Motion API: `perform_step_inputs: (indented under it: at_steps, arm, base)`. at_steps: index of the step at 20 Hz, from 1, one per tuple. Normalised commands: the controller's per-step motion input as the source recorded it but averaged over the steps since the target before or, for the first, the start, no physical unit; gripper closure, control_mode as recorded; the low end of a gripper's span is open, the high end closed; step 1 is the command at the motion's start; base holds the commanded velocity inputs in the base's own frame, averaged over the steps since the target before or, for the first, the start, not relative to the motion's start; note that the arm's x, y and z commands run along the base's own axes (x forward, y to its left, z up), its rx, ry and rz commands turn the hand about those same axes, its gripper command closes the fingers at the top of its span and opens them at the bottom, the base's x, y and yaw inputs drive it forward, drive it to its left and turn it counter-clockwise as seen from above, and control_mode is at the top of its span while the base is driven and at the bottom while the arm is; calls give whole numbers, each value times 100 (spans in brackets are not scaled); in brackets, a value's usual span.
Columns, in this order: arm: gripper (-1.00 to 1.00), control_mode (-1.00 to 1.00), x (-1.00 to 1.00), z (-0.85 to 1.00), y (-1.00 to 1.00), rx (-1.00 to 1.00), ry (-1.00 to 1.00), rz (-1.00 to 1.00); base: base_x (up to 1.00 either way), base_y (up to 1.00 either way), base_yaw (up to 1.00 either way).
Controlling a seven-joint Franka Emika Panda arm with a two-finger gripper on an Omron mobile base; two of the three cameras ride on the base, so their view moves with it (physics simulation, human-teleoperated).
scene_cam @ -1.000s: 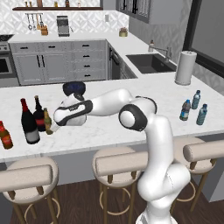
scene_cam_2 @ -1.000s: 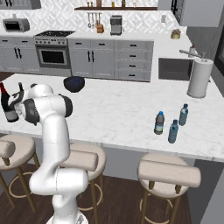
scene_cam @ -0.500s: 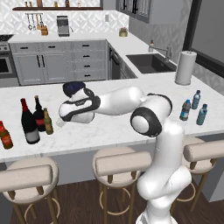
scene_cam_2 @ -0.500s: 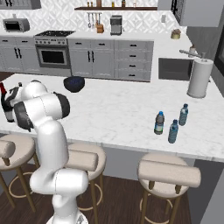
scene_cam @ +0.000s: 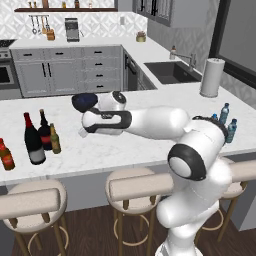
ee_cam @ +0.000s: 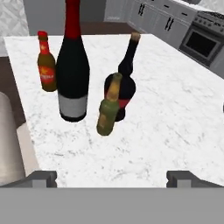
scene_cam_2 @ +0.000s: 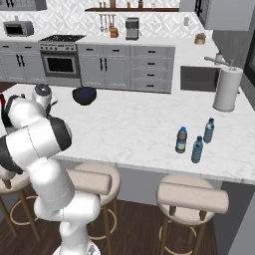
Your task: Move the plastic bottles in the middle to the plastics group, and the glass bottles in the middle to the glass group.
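My gripper [scene_cam: 83, 131] hangs open over the island counter, a short way right of the bottles, with nothing between its fingertips [ee_cam: 41, 177]. In the hand view the tall dark wine bottle [ee_cam: 72, 70] with red foil stands upright at the left. The slim amber beer bottle [ee_cam: 109, 107] is just in front of the squat round-bellied dark bottle [ee_cam: 122, 83], and the small orange-red bottle [ee_cam: 46, 63] is beyond the wine bottle. These bottles stand together at the counter's left end [scene_cam: 34, 140]. Three blue-tinted water bottles [scene_cam_2: 182, 140] are grouped at the right end.
A dark bowl [scene_cam: 82, 101] sits on the counter just behind my hand. A paper towel roll [scene_cam_2: 227, 89] stands beside the sink at the far right. Bar stools [scene_cam: 135, 185] line the front edge of the marble counter [scene_cam_2: 129, 124].
My hand has drawn back to the right, away from the bottles at the left end, with its jaws open. The bottles have not moved.
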Motion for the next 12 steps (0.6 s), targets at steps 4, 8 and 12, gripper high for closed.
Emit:
perform_step_inputs:
  at_steps: [4,8,12]
  arm:
    - [-100,-100,-40,23,-100,0,0,-19]
    - [-100,-100,-39,50,-100,0,0,-14]
    - [-100,-100,-53,67,-100,0,0,-12]
  base:
    - [0,0,0]
    - [0,0,0]
    - [0,0,0]
